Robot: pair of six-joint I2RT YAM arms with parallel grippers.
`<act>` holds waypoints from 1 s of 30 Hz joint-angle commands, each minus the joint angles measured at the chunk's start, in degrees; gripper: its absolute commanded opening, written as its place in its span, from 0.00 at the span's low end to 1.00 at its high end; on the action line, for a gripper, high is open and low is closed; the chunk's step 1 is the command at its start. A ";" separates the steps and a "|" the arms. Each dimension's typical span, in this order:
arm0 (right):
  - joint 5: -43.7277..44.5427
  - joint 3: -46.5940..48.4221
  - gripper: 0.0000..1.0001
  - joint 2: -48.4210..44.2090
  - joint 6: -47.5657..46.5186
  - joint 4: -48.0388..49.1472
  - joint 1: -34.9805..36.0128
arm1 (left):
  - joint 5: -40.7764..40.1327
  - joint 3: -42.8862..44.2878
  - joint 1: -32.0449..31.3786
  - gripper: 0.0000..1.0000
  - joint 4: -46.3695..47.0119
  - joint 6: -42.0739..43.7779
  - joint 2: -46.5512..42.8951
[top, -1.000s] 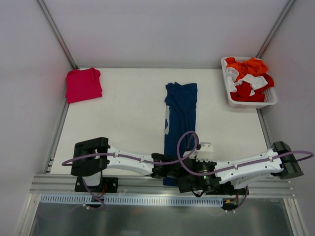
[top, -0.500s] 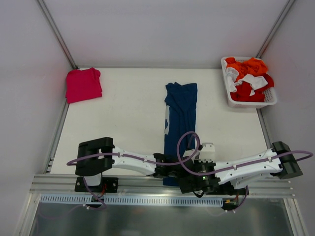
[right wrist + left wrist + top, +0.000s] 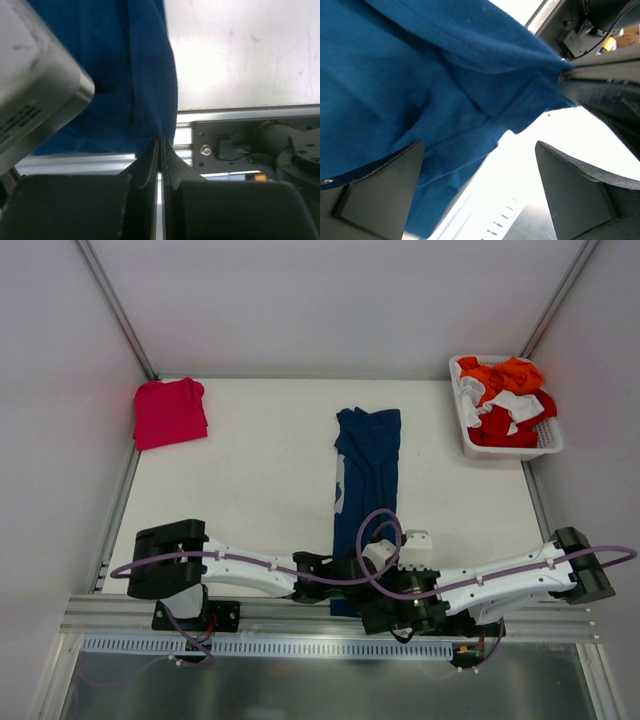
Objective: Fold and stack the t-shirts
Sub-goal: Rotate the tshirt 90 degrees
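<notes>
The navy t-shirt [image 3: 367, 465] lies as a long narrow strip down the middle of the table, its near end hanging over the front edge. My right gripper [image 3: 160, 142] is shut on that near hem, the blue cloth [image 3: 125, 75] pinched between its tips. My left gripper [image 3: 480, 190] stands open just beside it, nothing between its fingers [image 3: 380, 190]; the navy cloth [image 3: 420, 90] fills the space ahead and to its left. From above, both grippers meet at the shirt's near end [image 3: 360, 585]. The magenta t-shirt [image 3: 170, 412] sits folded at the far left corner.
A white basket [image 3: 548, 445] with orange, red and white clothes stands at the far right. The metal rail [image 3: 300, 615] runs along the table's front edge under both wrists. Side rails [image 3: 118, 505] bound the white table.
My left gripper has gone from shut to wide open, letting go of the navy hem, and its arm has shifted slightly left. The right gripper keeps its pinch.
</notes>
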 commanded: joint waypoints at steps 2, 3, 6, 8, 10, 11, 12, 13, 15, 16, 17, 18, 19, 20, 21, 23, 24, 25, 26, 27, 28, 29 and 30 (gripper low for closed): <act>3.41 1.07 0.01 0.46 -1.45 -7.44 -0.40 | 2.23 1.86 -2.05 0.95 9.19 8.37 -10.34; 3.67 1.07 0.00 0.46 -1.54 -7.44 -0.49 | 3.54 2.38 -2.05 0.95 8.84 8.46 -10.95; 3.67 1.34 0.01 0.20 -1.46 -7.61 -0.49 | 6.10 3.79 -2.05 0.95 8.22 8.38 -13.24; 3.58 1.25 0.01 0.20 -1.45 -7.61 -0.49 | 6.63 4.06 -2.13 0.95 8.22 8.38 -15.00; 3.58 1.34 0.01 0.46 -1.54 -7.53 -0.49 | 8.11 3.88 -2.13 0.95 8.66 8.29 -16.23; 3.76 1.42 0.01 0.55 -1.71 -7.44 -0.49 | 8.30 3.62 -2.13 0.95 9.01 8.29 -17.71; 4.19 1.51 0.01 0.73 -2.15 -6.48 -0.57 | 8.22 3.36 -2.13 0.95 9.18 8.46 -18.77; 4.37 1.60 0.01 0.81 -3.37 -5.86 -0.49 | 7.00 2.31 -2.13 0.95 9.01 8.72 -19.83; 4.99 1.95 0.01 1.17 -4.70 -4.20 -0.57 | 2.61 0.99 -2.05 0.95 7.79 9.51 -24.57; 5.60 2.13 0.00 1.78 -5.57 -2.27 -0.66 | -0.11 -0.32 -2.13 0.95 4.56 10.04 -26.32; 5.69 2.56 0.01 2.65 -7.06 -0.60 -1.01 | -7.36 -1.03 -2.05 0.94 2.61 11.00 -30.26; 5.95 2.83 0.01 2.66 -8.03 -0.58 -1.28 | -11.43 -1.74 -2.13 0.94 0.33 11.45 -32.30; 6.04 3.09 0.01 3.88 -8.91 1.24 -1.45 | -15.30 -2.87 -1.96 0.94 -4.48 11.54 -35.71; 6.13 3.35 0.01 4.50 -11.62 2.48 -1.89 | -22.30 -3.32 -1.87 0.94 -7.05 11.19 -37.31; 5.78 3.62 0.01 5.38 -13.56 4.06 -2.76 | -24.81 -3.76 -1.87 0.94 -9.94 10.67 -38.98; 5.08 4.76 0.00 8.45 -18.91 8.98 -3.73 | -27.81 -6.13 -1.69 0.94 -13.48 9.08 -43.90; 4.38 5.37 0.00 9.77 -20.25 11.09 -4.52 | -29.21 -8.23 -1.78 0.94 -13.92 8.64 -45.57; 3.94 6.86 0.01 11.17 -21.39 11.80 -4.88 | -29.84 -9.29 -1.78 0.94 -14.45 6.99 -48.90; 3.67 7.92 0.01 14.23 -23.14 12.24 -5.14 | -30.54 -10.08 -1.69 0.94 -15.41 6.53 -50.41; 3.50 8.97 0.00 15.83 -23.77 12.25 -5.32 | -30.98 -11.40 -1.69 0.94 -16.03 5.83 -51.64; 3.41 10.11 0.01 17.24 -24.47 12.34 -5.32 | -31.25 -11.93 -1.69 0.94 -16.73 4.43 -53.57; 3.23 12.21 0.00 19.86 -25.26 12.77 -5.32 | -31.51 -12.37 -1.69 0.94 -18.05 3.90 -54.28; 2.80 13.19 0.01 21.02 -26.92 13.65 -5.41 | -31.95 -13.25 -1.69 0.94 -18.49 3.37 -54.90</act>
